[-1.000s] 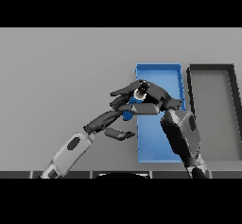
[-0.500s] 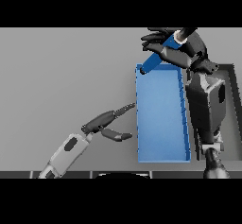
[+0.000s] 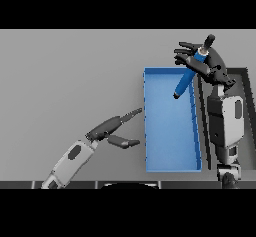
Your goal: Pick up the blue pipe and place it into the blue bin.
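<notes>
From the head view, the right hand pinched the blue pipe above the blue bin's far corner, lower than before (release seemed near). The left hand, fingers spread, hovered over the grey bench.

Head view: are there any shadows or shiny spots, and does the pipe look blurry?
Head view: light is flat and even; no clear shadows fall on the table and nothing glares. The pipe in the right hand shows soft edges, as does everything else. The bin is plain blue without shine. The left hand looks dark, with little detail.
</notes>
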